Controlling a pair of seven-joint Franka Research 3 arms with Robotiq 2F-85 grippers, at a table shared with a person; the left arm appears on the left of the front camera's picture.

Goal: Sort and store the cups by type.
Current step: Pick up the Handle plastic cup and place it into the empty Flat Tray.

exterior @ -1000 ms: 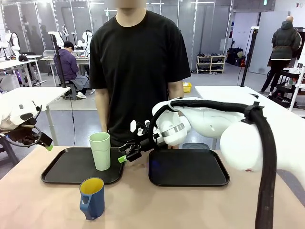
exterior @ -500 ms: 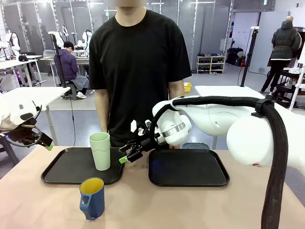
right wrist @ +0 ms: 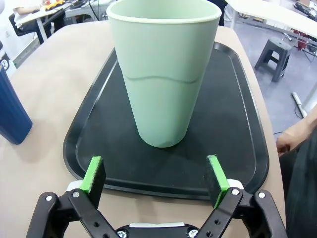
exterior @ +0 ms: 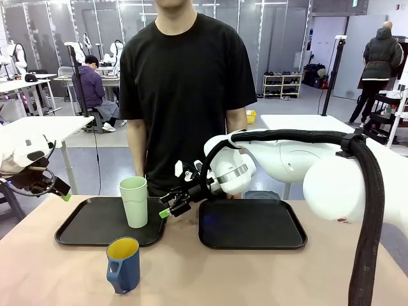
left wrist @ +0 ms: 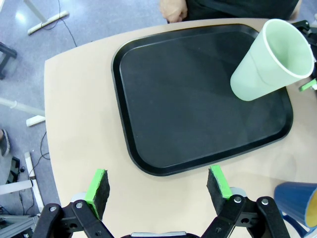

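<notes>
1. We find the tumbler [exterior: 134, 201] upright on the left tray [exterior: 83, 226], toward its right end.
2. The mug [exterior: 123, 264] stands on the table [exterior: 210, 280], just off that tray on the robot's side.
3. Right gripper [right wrist: 154, 181]: fingers spread wide with nothing between them. It hangs low, just beside the tumbler, at the tray's right edge.
4. Left gripper [left wrist: 158, 186]: fingers spread and empty, above the table near the tray's outer edge, well apart from both cups.
</notes>
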